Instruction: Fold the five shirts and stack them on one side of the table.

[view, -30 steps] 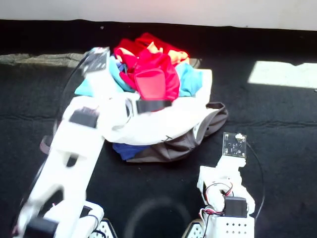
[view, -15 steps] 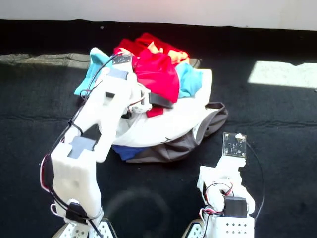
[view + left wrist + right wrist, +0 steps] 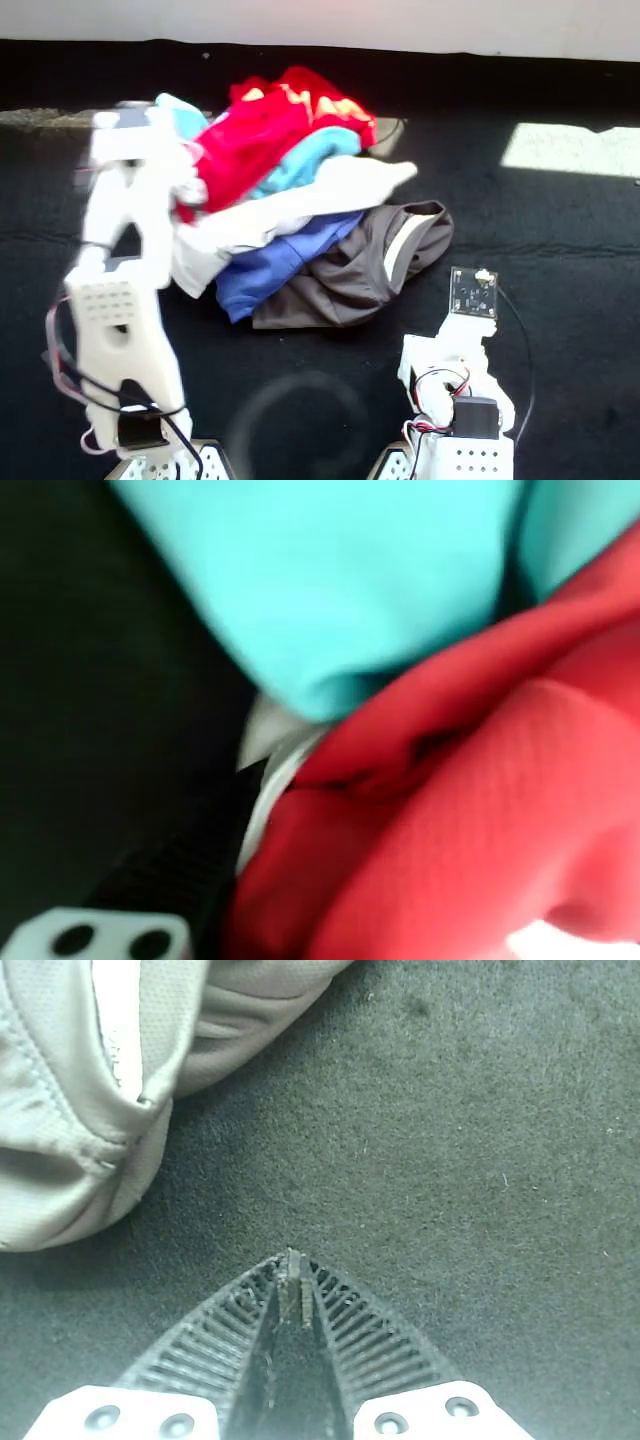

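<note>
**Left gripper looks clenched on the red shirt at the left edge of the pile.**
All 5 shirts lie heaped mid-table, none folded. To do this step well, I judge, the arm should lift the slick red knit clear so the soft teal shirt, white shirt and blue shirt are not dragged along, then spread it on the bare, felt-like table. The grey shirt, fine mesh with pale piping, slumps rightward. The right gripper hangs pinched together, empty, beside it.

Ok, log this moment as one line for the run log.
pile: unfolded, none stacked | left claw: shut on red shirt | right claw: shut, above mat beside grey shirt
</note>
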Available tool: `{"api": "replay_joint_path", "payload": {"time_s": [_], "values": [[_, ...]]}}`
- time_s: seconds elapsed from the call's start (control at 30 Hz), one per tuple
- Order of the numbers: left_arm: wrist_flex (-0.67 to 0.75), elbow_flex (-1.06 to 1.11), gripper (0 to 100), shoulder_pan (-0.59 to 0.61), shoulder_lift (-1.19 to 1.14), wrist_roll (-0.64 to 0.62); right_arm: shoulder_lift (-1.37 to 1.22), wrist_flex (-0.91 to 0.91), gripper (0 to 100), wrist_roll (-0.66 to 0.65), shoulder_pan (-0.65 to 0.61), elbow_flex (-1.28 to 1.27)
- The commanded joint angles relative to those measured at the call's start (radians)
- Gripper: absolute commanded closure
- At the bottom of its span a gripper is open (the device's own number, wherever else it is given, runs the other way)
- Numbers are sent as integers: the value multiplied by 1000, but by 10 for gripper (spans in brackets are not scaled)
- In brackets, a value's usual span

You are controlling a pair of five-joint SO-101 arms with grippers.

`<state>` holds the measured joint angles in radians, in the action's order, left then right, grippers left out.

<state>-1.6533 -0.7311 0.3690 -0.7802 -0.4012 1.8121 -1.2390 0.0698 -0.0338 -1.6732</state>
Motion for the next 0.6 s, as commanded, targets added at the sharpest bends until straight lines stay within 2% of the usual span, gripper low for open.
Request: {"api": "replay_joint_path", "payload": {"time_s": [0.0, 0.1, 0.2, 0.4, 0.57], "values": [[-89, -208, 992, 252, 58, 43, 4, -2, 991, 6, -5, -130], [-103, -318, 993, 412, 113, 167, 4, -2, 991, 6, -5, -130], [-103, -372, 993, 559, 170, 232, 4, -2, 991, 6, -5, -130], [-100, -446, 993, 809, 255, 267, 4, -2, 991, 6, -5, -130], [-100, -541, 993, 943, 275, 262, 4, -2, 991, 6, -5, -130]]}}
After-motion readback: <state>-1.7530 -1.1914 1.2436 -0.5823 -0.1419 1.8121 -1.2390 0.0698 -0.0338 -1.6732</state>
